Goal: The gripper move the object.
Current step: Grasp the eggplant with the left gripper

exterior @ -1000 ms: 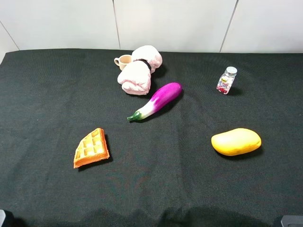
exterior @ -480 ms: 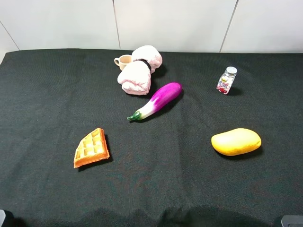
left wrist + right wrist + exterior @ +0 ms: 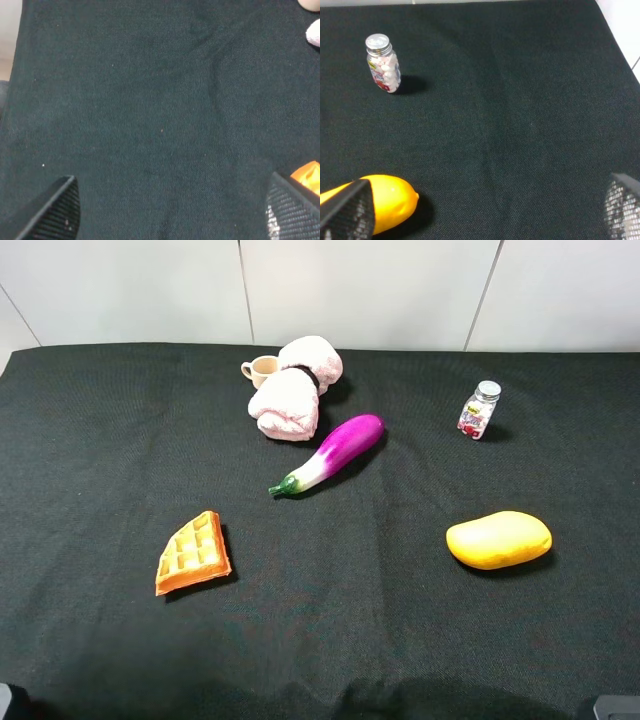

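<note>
The eggplant (image 3: 330,452) lies on the black cloth near the middle of the exterior view, magenta-purple fading to white, its green stem pointing toward the front left. It does not show in either wrist view. My left gripper (image 3: 172,215) is open and empty over bare cloth, with one finger (image 3: 55,212) at each side of the left wrist view. My right gripper (image 3: 485,210) is open and empty, with a finger (image 3: 347,212) beside the yellow mango (image 3: 385,197). Both grippers are far from the eggplant, at the table's front.
An orange waffle wedge (image 3: 193,554) lies front left and also shows in the left wrist view (image 3: 307,172). The mango (image 3: 498,539) lies front right. A small bottle (image 3: 478,410) stands back right. A rolled pink towel (image 3: 295,390) and a small cup (image 3: 261,370) sit just behind the eggplant.
</note>
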Robot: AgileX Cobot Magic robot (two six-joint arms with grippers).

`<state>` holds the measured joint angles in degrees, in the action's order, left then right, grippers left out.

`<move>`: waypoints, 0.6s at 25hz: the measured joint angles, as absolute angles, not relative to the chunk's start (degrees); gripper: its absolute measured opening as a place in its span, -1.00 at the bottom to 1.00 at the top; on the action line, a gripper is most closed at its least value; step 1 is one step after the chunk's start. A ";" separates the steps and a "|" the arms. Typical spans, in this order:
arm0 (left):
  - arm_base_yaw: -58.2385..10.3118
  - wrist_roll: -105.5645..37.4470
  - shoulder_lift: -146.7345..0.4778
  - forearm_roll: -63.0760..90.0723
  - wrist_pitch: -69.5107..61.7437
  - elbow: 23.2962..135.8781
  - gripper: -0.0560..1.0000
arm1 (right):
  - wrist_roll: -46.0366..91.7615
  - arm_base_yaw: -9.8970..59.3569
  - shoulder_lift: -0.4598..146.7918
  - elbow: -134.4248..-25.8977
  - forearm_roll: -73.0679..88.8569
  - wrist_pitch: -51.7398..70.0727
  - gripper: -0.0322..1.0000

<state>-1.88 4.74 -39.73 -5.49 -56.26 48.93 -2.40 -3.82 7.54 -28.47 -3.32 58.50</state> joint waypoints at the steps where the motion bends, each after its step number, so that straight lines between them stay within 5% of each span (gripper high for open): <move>1: -1.88 4.43 -42.11 -5.49 -56.26 50.40 0.60 | -2.40 -3.82 7.54 -28.47 -3.32 58.50 0.41; 15: -1.88 2.40 -66.42 -5.49 -56.19 64.69 0.60 | -2.40 -3.82 7.54 -28.47 -3.32 58.50 0.41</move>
